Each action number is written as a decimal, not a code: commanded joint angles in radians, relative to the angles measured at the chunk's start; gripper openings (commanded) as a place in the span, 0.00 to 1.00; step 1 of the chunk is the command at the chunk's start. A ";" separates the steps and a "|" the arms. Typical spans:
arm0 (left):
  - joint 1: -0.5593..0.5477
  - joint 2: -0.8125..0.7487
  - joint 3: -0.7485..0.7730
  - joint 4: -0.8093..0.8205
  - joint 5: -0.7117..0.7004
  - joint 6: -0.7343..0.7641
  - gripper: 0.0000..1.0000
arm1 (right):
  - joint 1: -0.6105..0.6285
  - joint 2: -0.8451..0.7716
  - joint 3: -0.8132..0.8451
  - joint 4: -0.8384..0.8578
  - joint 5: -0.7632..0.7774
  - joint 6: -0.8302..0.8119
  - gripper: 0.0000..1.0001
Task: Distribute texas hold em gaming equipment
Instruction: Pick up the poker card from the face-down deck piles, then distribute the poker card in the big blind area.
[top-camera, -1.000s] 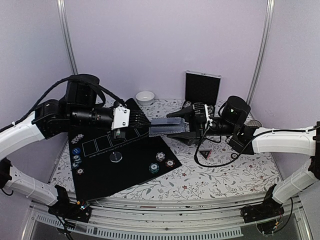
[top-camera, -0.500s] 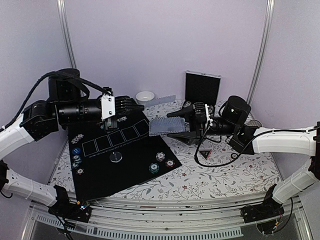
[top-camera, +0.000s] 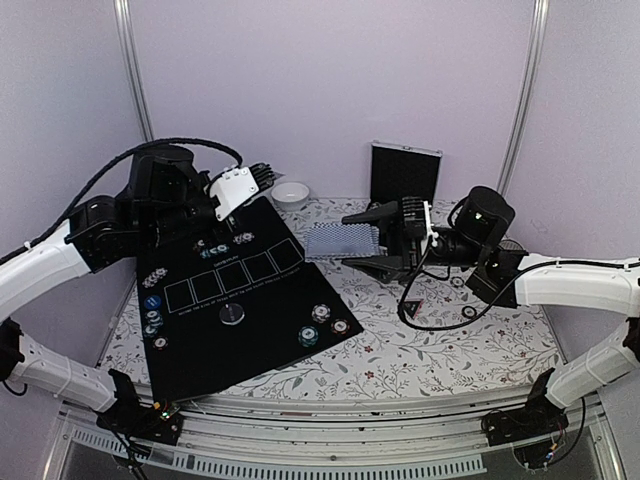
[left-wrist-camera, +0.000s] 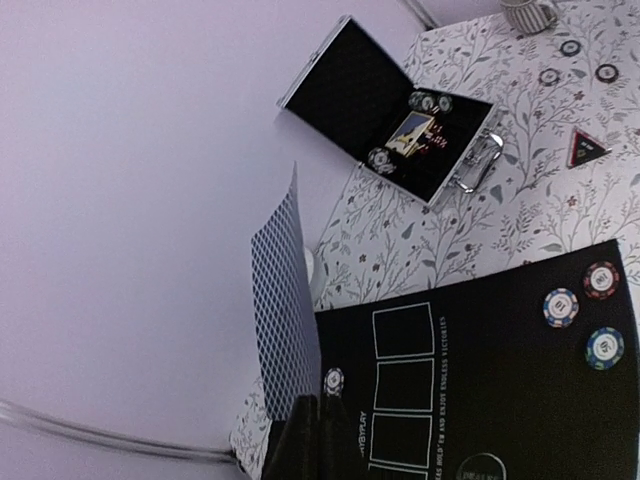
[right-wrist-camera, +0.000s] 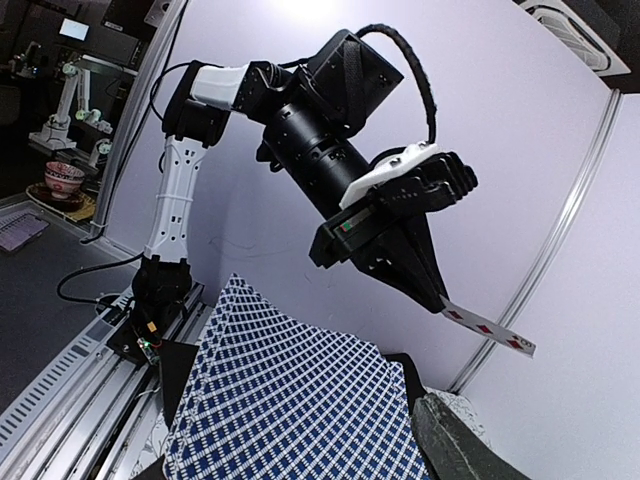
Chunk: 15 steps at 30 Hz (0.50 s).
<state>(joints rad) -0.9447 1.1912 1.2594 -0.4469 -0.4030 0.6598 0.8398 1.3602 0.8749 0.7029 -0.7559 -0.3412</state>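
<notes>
My left fingers (left-wrist-camera: 303, 440) are pinched together on the edge of a single playing card with a blue-grey lattice back (left-wrist-camera: 285, 300). They hold it jutting out nearly level in the air above the eleven o'clock corner of the black felt mat with white card outlines (top-camera: 250, 330). My right fingers (top-camera: 372, 213) stand partly apart, clamped across the stack of blue-grey patterned playing cards (top-camera: 342, 240), which hangs level above the counter at about one o'clock from the mat.

I judge this to be the dealing step: one card is apart from the stack and not yet laid. The next move calls for turning my left wrist flat, lowering the card into one of the outlined boxes and letting go.

From the right wrist, the card's face shows red diamonds. Multicoloured round poker chips (top-camera: 320, 313) lie at four o'clock on the mat and a round grey button (top-camera: 232, 314) sits near its centre. The black-red triangular marker (left-wrist-camera: 587, 150) rests on the floral counter (top-camera: 420, 360).
</notes>
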 joint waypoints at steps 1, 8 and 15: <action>0.096 -0.026 -0.022 -0.082 -0.101 -0.196 0.00 | -0.008 -0.034 -0.016 -0.012 0.009 -0.012 0.59; 0.195 0.013 -0.024 -0.202 -0.116 -0.406 0.00 | -0.016 -0.050 -0.032 -0.018 0.010 -0.018 0.59; 0.225 0.021 -0.069 -0.226 -0.107 -0.514 0.00 | -0.019 -0.058 -0.046 -0.017 0.006 -0.019 0.59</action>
<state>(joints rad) -0.7406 1.2037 1.2293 -0.6323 -0.5026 0.2432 0.8291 1.3319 0.8455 0.6872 -0.7540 -0.3569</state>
